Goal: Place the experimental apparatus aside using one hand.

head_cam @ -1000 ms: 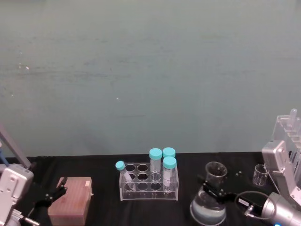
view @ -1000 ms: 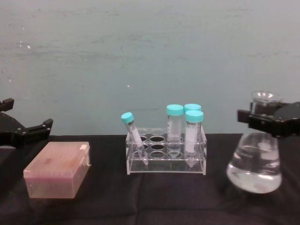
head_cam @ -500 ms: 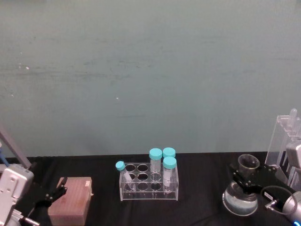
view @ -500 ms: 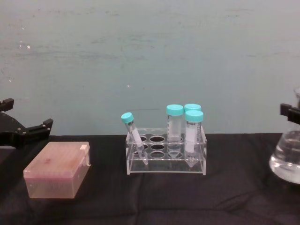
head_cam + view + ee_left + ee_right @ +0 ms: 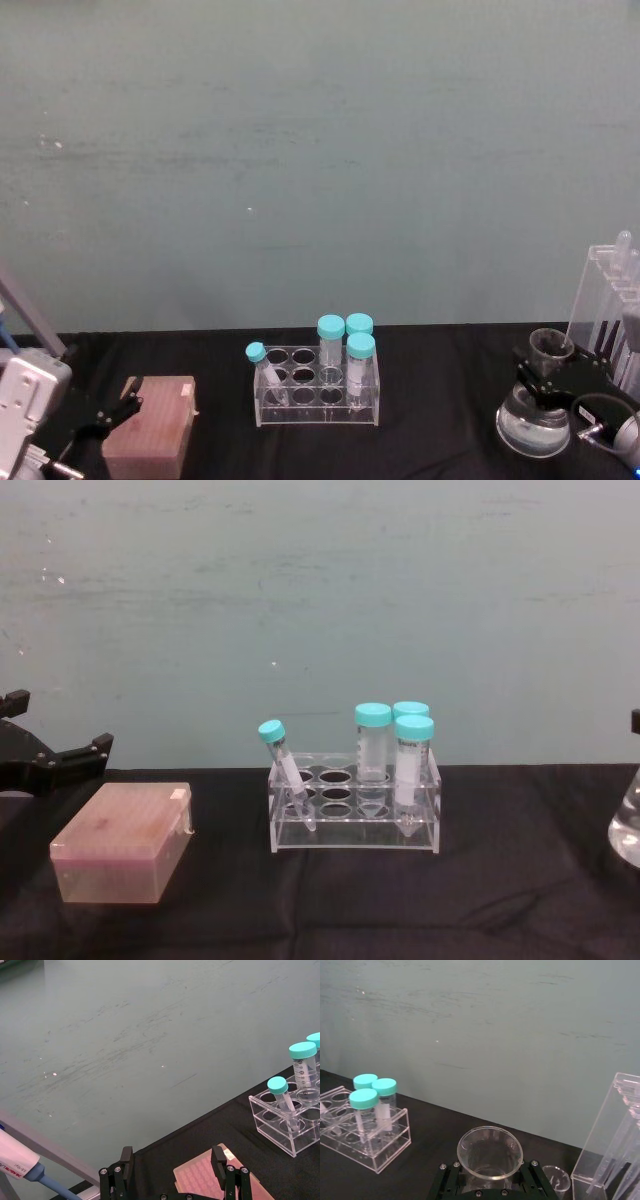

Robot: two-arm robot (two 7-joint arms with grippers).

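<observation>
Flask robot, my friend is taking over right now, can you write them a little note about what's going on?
Right gripper: shut on the neck of the conical flask, at the table's far right, beside the tall acrylic rack.
Left gripper: open, parked at the far left by the pink tip box.
Small beaker: by the tall rack's foot.
Done: flask carried over to the right side.
Left: set it down and let go.
The rack of blue-capped tubes stands mid-table.
</observation>
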